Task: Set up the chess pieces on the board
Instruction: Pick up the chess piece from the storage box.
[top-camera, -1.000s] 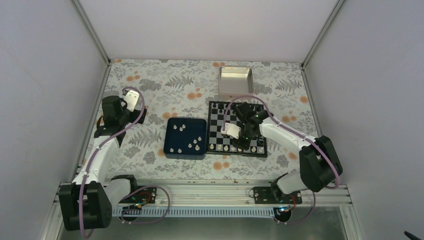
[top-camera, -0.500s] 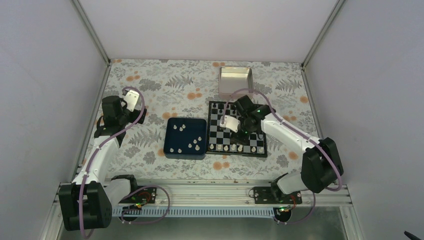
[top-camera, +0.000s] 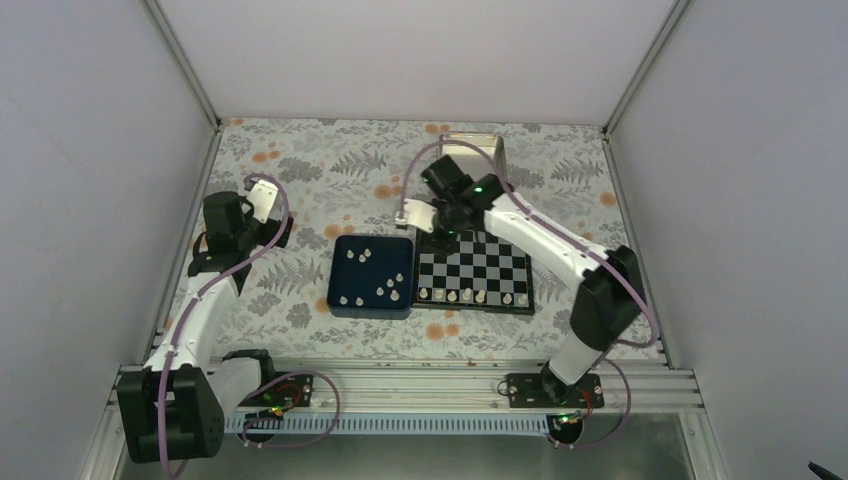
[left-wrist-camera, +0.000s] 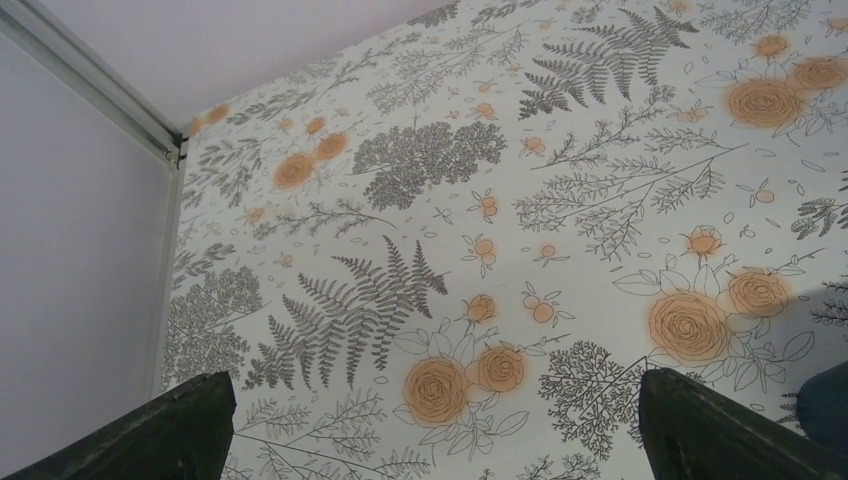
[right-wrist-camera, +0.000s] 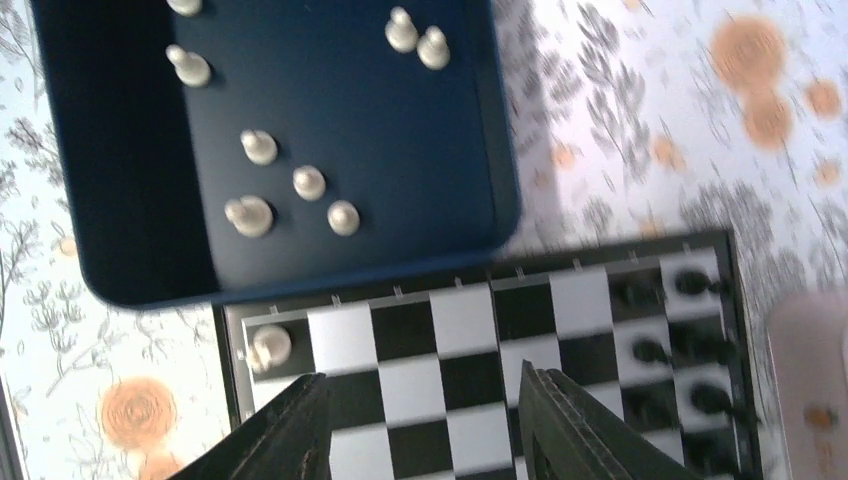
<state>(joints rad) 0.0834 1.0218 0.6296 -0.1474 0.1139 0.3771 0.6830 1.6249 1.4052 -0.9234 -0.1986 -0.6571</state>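
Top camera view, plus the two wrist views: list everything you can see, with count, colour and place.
Cloth: one, white with grey ferns and orange flowers, covering the table.
Board: one, black-and-white chequered, right of centre.
Tray: one, dark blue, just left of the board.
White pieces: nine in the tray, several more along the board's near edge.
Black pieces: several, at the board's far end, blurred.
Tin: one, silver, beyond the board, partly under the right arm.
Left arm: one, white and black, at the left.
Right arm: one, white and black, reaching over the board.
Left fingers: two, dark, open over bare cloth.
Right fingers: two, dark, open and empty above the board.
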